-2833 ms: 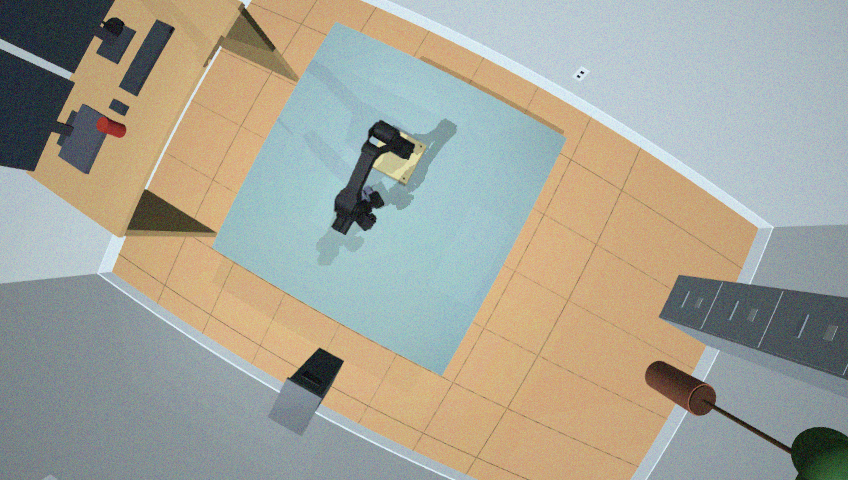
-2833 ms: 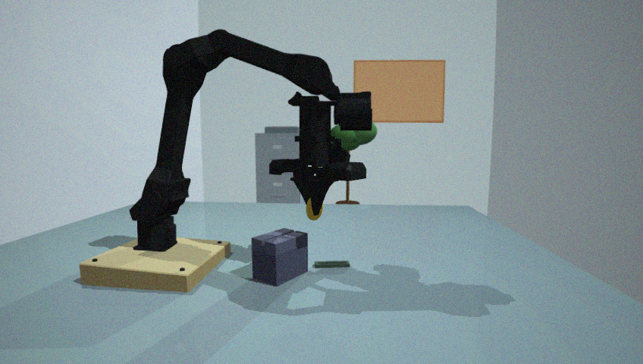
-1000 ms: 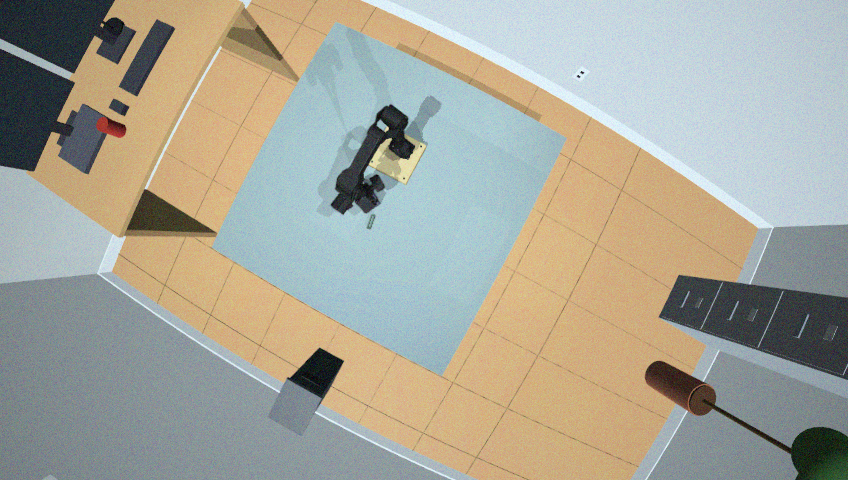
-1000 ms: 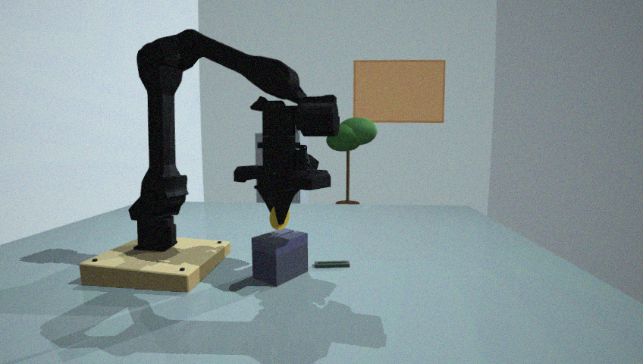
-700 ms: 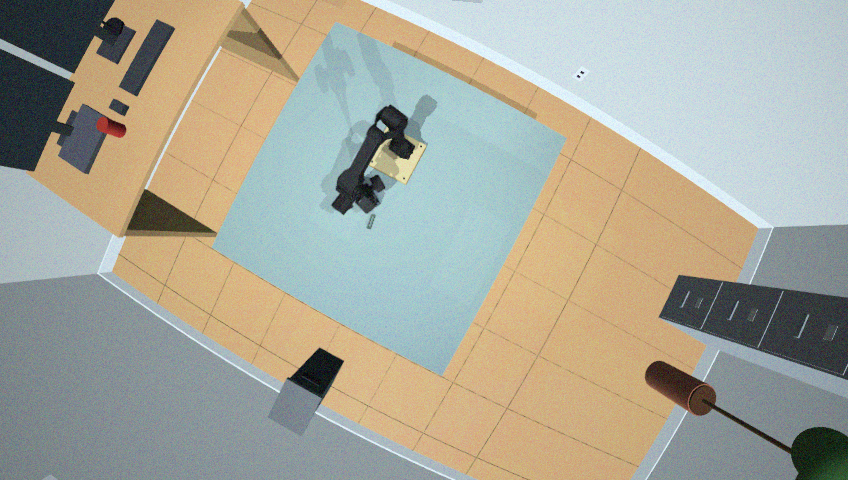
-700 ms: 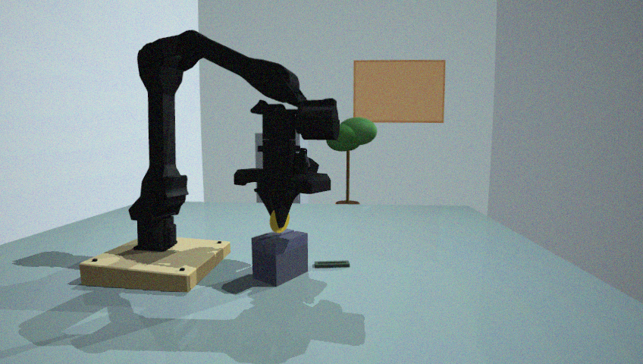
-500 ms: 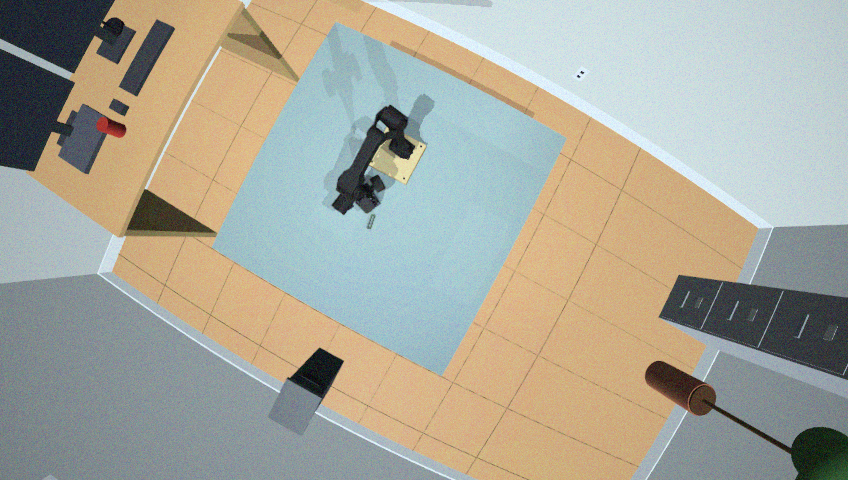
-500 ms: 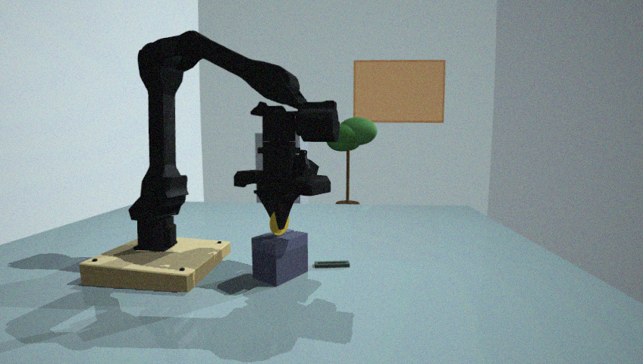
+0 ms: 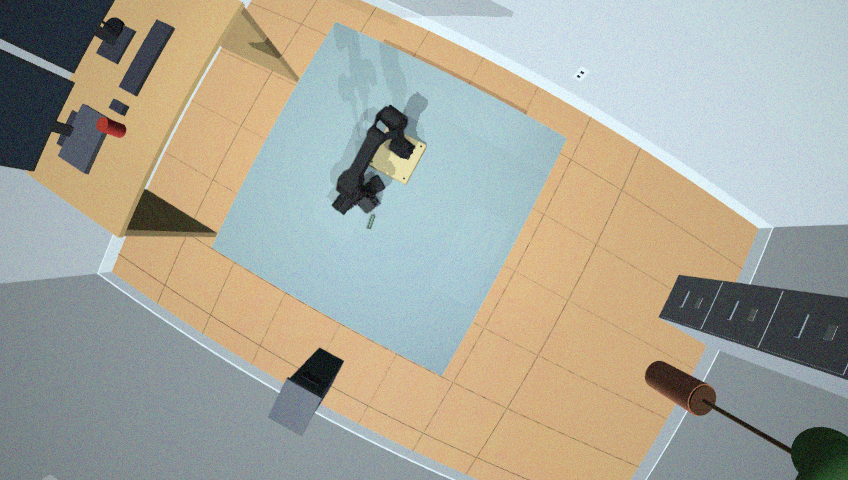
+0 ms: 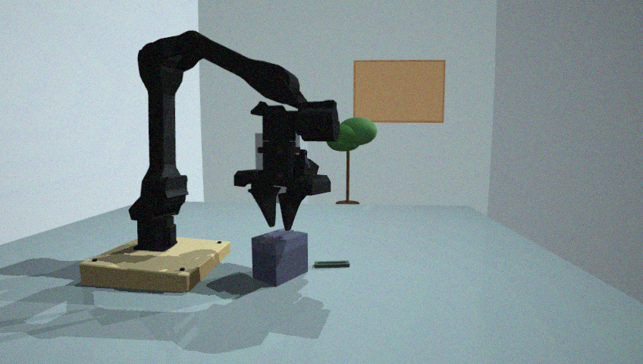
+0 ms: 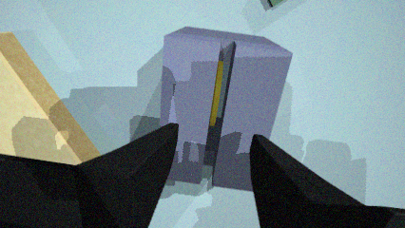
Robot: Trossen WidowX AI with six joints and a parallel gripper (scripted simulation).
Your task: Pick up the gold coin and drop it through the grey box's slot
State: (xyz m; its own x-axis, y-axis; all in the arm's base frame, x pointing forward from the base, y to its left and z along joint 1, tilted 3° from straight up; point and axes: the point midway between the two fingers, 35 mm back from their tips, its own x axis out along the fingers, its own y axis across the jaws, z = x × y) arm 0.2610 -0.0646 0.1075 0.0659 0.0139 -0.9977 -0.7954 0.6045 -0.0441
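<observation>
The grey box (image 10: pixel 279 257) (image 11: pixel 247 90) stands on the table beside the arm's base. In the wrist view the gold coin (image 11: pixel 217 92) shows edge-on inside the narrow slot (image 11: pixel 223 62) in the lid, sunk below the lid's surface. My gripper (image 10: pixel 278 225) (image 11: pixel 214 137) is open and empty, its fingertips just above the box top, one on each side of the slot. The dark-green holder (image 10: pixel 331 264) (image 9: pixel 370 222) (image 11: pixel 275 3) lies flat and empty a little beyond the box. In the overhead view the arm hides the box.
The arm's tan base plate (image 10: pixel 153 265) (image 9: pixel 410 169) (image 11: pixel 19 109) sits close to the left of the box. The pale blue table top (image 10: pixel 451 279) stretches around. A small tree and an orange wall panel stand far behind.
</observation>
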